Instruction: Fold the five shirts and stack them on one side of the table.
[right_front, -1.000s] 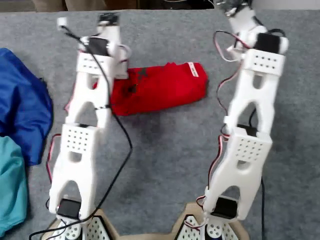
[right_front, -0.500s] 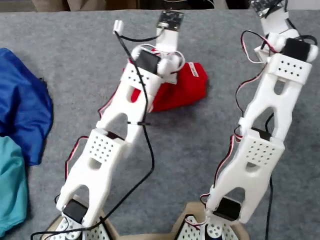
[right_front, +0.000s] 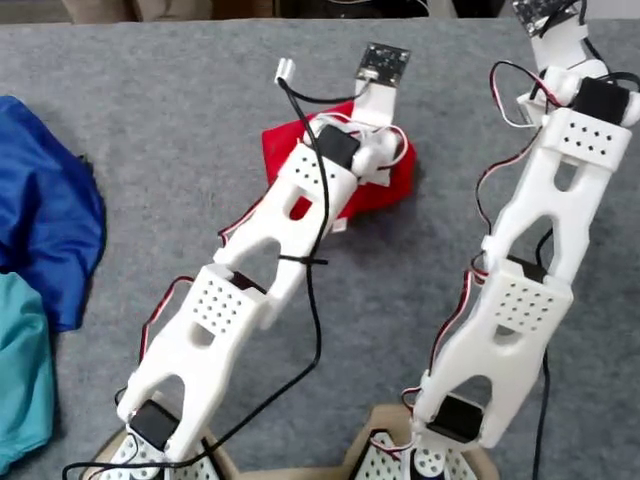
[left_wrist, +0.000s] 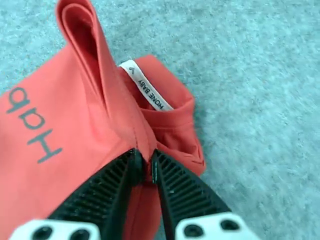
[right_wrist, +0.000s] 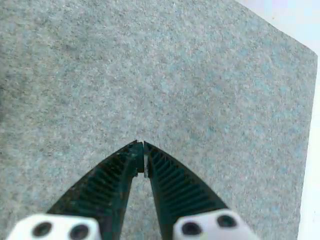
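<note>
Red shirt (right_front: 285, 150): bunched, partly folded, on the desk (right_front: 150, 100) just behind centre, toward the far edge. Long axis roughly parallel to the far edge. White neck label (left_wrist: 145, 90) faces up.

Left gripper (left_wrist: 143, 160): directly on the shirt, jaws clamped on a raised ridge of red cloth beside the collar. Left arm is the nearer one.

Right gripper (right_wrist: 140, 150): jaws together, holding nothing, over bare desk near the far right corner, well apart from the shirt.

Count: three shirts visible. One red, one blue shirt (right_front: 45, 210) and one teal shirt (right_front: 20, 370), the last two crumpled at the left edge. Two arms.

Judgement: any drag or fold goes with the left arm.
</note>
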